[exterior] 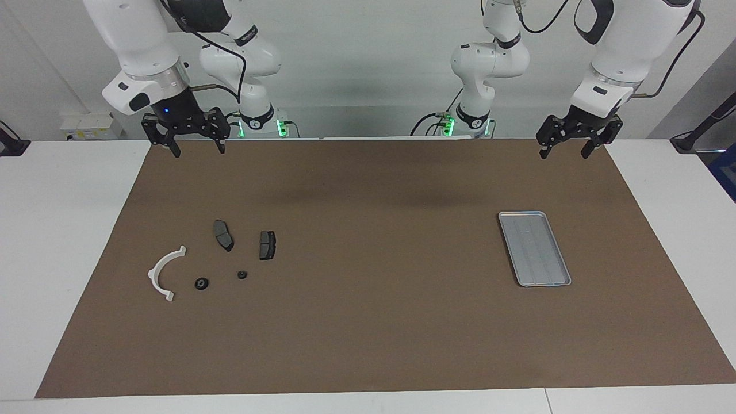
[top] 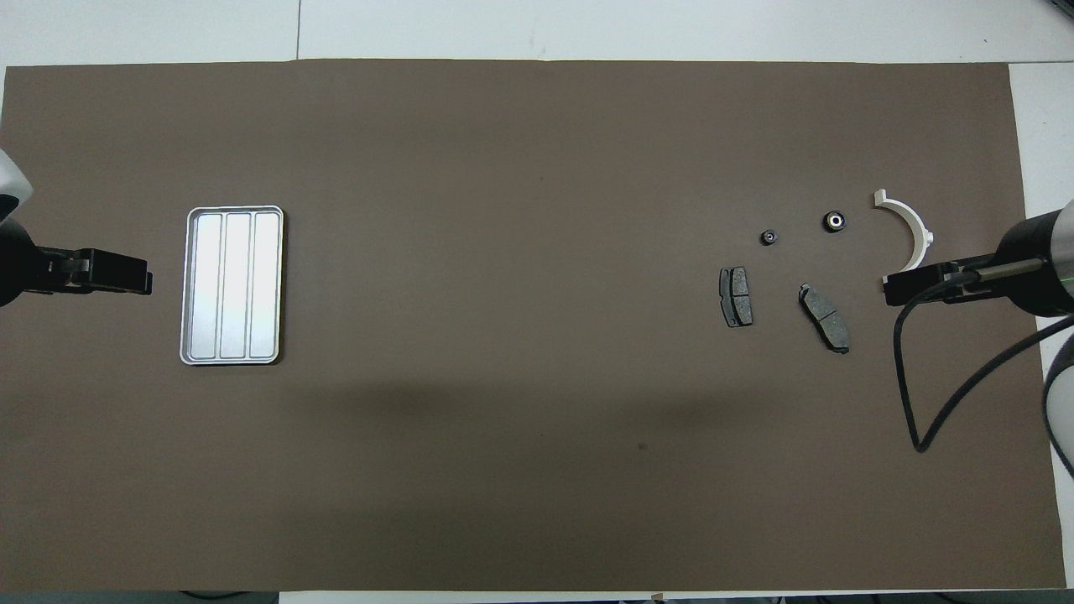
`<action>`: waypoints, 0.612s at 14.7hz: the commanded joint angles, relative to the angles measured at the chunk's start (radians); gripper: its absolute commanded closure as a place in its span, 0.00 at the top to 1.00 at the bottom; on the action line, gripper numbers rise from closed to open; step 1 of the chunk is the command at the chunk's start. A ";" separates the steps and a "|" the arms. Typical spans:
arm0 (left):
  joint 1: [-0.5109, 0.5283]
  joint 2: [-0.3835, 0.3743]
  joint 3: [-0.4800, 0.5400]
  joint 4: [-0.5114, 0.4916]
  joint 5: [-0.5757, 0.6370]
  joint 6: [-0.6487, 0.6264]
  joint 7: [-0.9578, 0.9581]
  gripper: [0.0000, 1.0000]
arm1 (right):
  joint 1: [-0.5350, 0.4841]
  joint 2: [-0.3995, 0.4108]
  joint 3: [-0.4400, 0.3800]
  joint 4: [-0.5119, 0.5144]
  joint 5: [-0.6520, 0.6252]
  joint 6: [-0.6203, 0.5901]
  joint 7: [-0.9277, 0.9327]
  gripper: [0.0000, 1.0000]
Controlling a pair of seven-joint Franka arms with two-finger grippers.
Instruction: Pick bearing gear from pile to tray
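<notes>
The pile lies toward the right arm's end of the brown mat: a white curved arc (exterior: 164,273) (top: 910,226), two dark brake pads (exterior: 223,234) (exterior: 267,245), and two tiny black round pieces. The bearing gear looks to be one of these, the larger (exterior: 201,283) (top: 834,221) or the smaller (exterior: 242,275) (top: 769,237). The silver tray (exterior: 533,247) (top: 232,285) lies bare toward the left arm's end. My right gripper (exterior: 198,150) (top: 891,291) hangs open, high over the mat's right end. My left gripper (exterior: 564,154) (top: 143,283) hangs open likewise, holding nothing.
The brown mat (exterior: 368,322) covers most of the white table. A black cable (top: 910,377) loops from the right arm over the mat's end. Seen from above, the right gripper overlaps the arc's nearer tip, though the facing view shows it well above.
</notes>
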 commanded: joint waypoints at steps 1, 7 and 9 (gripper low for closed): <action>-0.008 -0.005 0.008 -0.010 -0.008 0.003 0.007 1.00 | -0.016 -0.011 0.006 -0.093 0.020 0.101 0.033 1.00; -0.008 -0.005 0.008 -0.009 -0.008 0.003 0.007 1.00 | -0.002 0.093 0.008 -0.147 0.015 0.267 0.177 1.00; -0.008 -0.005 0.008 -0.010 -0.008 0.003 0.007 1.00 | 0.000 0.139 0.008 -0.147 0.015 0.310 0.196 1.00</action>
